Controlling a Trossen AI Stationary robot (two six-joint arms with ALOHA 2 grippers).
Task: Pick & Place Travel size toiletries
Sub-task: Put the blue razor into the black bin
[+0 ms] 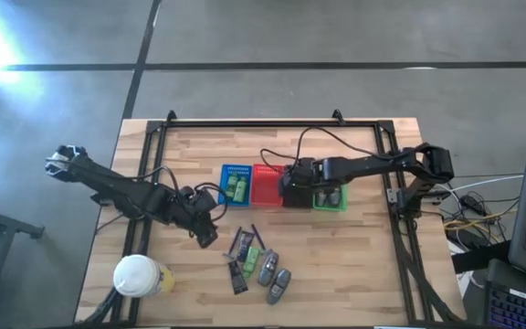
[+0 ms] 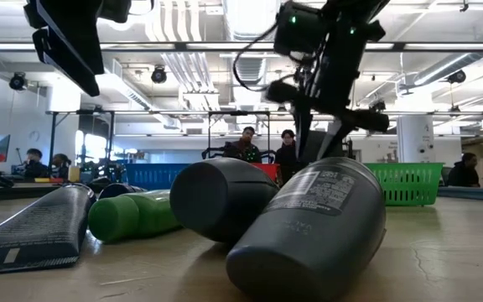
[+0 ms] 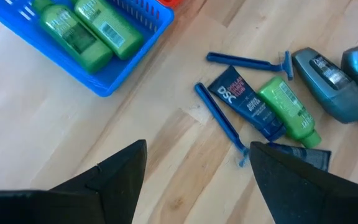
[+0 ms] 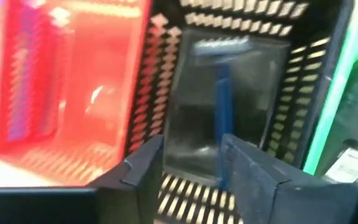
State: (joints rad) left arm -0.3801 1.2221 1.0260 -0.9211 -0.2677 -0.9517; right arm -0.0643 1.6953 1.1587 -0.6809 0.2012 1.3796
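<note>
Near edge of the surface: loose toiletries. Left gripper, fingers released, hovers beside them. Farther: right gripper, fingers parted, above the black basket holding a blue razor.

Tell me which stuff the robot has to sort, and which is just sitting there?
To sort: green tubes, dark tube, blue razors, grey oval bottles.

Just sitting there: white-lidded cup, red basket, blue basket, green basket.
</note>
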